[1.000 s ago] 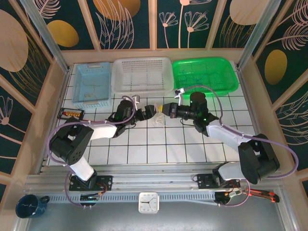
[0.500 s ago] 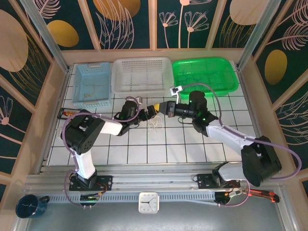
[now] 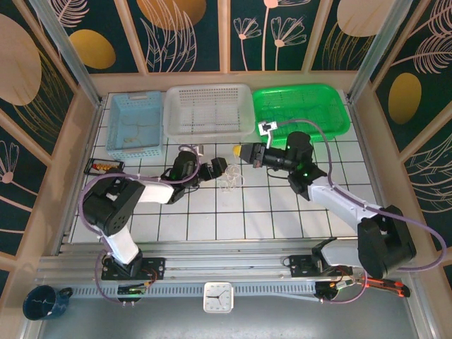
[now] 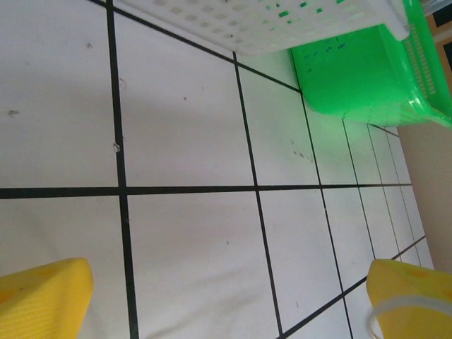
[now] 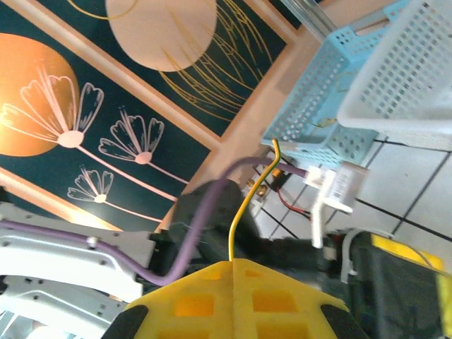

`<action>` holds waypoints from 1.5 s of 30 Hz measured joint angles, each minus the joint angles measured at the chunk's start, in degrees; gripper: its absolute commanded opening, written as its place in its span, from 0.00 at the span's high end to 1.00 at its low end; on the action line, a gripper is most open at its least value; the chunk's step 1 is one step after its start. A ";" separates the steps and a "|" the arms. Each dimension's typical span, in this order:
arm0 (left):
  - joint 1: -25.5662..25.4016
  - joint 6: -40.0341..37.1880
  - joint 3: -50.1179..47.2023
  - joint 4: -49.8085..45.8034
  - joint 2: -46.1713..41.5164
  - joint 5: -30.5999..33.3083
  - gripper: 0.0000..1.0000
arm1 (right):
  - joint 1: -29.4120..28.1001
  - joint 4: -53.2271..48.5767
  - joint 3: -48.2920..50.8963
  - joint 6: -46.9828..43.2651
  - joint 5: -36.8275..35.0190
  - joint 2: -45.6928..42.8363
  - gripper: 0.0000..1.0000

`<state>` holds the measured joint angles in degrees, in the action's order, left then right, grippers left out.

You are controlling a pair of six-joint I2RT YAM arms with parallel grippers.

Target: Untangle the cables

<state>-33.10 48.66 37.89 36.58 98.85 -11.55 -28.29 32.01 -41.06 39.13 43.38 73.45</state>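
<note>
A white tiled table [image 3: 282,212] with black grid lines carries a blue basket [image 3: 134,95], a white basket [image 3: 208,87] and a green basket [image 3: 296,87] along its far edge. The cables [image 3: 230,181] lie in a pale, loose tangle near the middle, just beside the left gripper [image 3: 217,168], whose jaws stand wide apart. The right gripper [image 3: 241,151] is pinched closed on a yellow wire [image 5: 244,205].

yellow cable [image 5: 244,207], green basket [image 3: 318,116]

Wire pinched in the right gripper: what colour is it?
Yellow wire, clearest in the right wrist view.
</note>
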 measured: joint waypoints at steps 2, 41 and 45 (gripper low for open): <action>0.00 -0.90 -0.04 -2.43 -3.08 0.63 0.01 | 0.26 0.00 0.92 -0.46 0.00 0.74 1.00; 0.11 -0.63 3.76 -34.53 -17.05 -5.77 0.01 | 5.46 -4.26 1.14 -10.60 -2.80 2.45 1.00; 0.11 -0.68 3.34 -35.15 -18.93 -5.77 0.01 | 5.77 -5.01 0.85 -10.82 -2.78 2.08 1.00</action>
<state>-32.99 47.99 41.23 1.43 79.92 -17.32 -22.52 27.00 -40.21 28.32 40.60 75.53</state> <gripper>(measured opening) 0.988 0.052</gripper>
